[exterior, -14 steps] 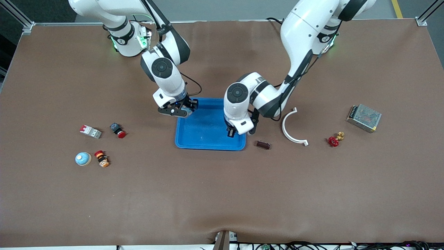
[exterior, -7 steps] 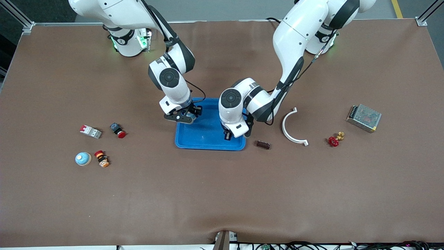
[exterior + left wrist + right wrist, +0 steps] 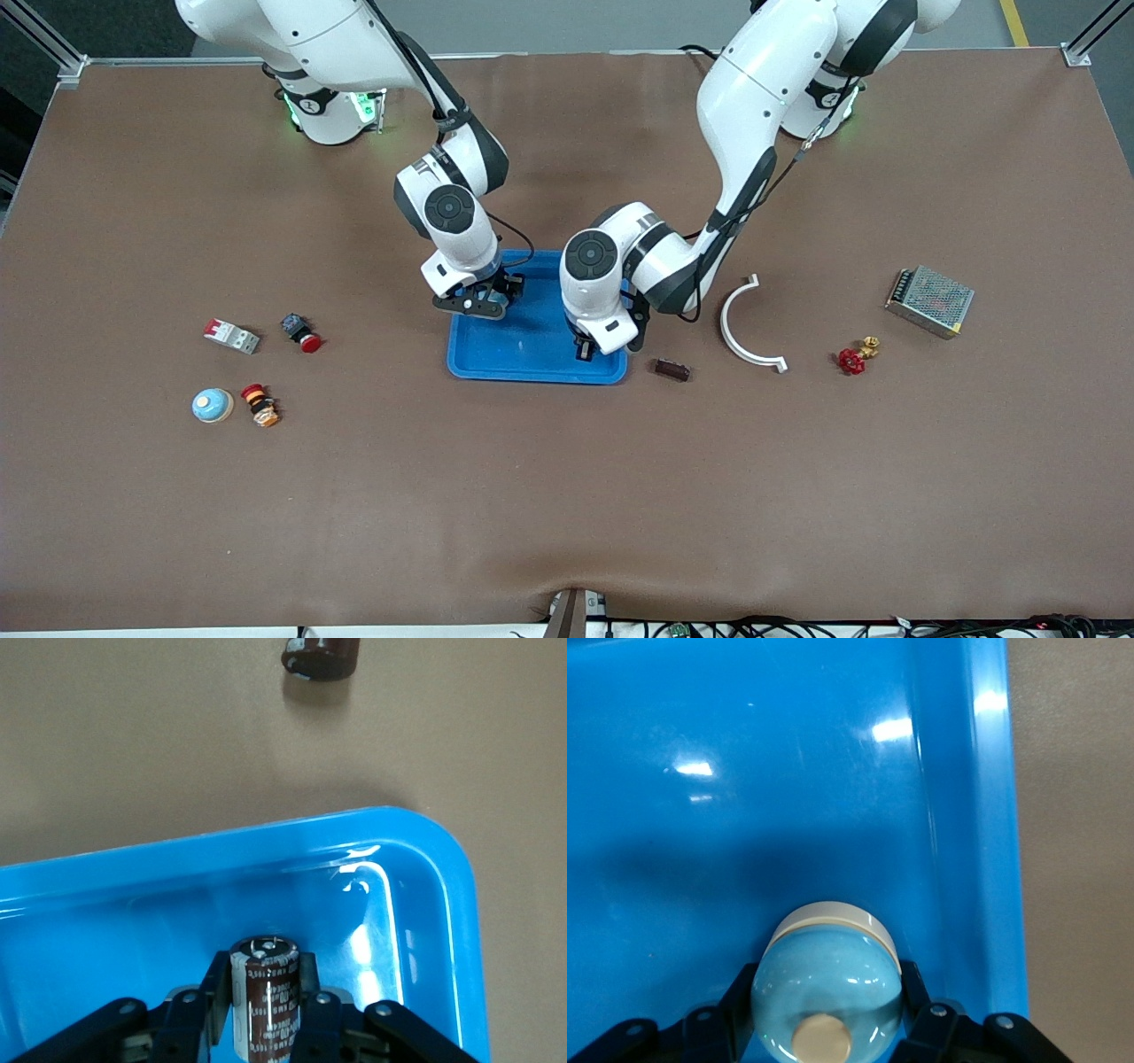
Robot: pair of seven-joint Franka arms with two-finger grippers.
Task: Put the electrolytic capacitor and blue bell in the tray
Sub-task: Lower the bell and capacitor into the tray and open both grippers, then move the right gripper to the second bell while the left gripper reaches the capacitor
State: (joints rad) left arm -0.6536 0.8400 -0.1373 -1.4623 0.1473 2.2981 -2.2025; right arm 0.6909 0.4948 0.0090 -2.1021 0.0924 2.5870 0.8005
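The bright-blue tray (image 3: 523, 354) lies mid-table. My left gripper (image 3: 585, 347) is over the tray's corner nearest the left arm's end, shut on a brown electrolytic capacitor (image 3: 266, 1001) held upright just above the tray floor (image 3: 133, 904). My right gripper (image 3: 478, 301) is over the tray's edge toward the right arm's end, shut on a light-blue bell (image 3: 828, 988) with a cream button, just inside the tray wall (image 3: 966, 815). A second brown capacitor (image 3: 671, 369) lies on the table beside the tray; it also shows in the left wrist view (image 3: 321, 656).
A second light-blue bell (image 3: 213, 405), an orange-red button (image 3: 260, 405), a red push button (image 3: 301, 332) and a breaker (image 3: 232, 336) lie toward the right arm's end. A white curved piece (image 3: 780, 363), a red valve (image 3: 852, 359) and a metal mesh box (image 3: 929, 301) lie toward the left arm's end.
My right gripper has lowered the bell into the tray. My left gripper has shifted a little toward the tray's middle with the capacitor.
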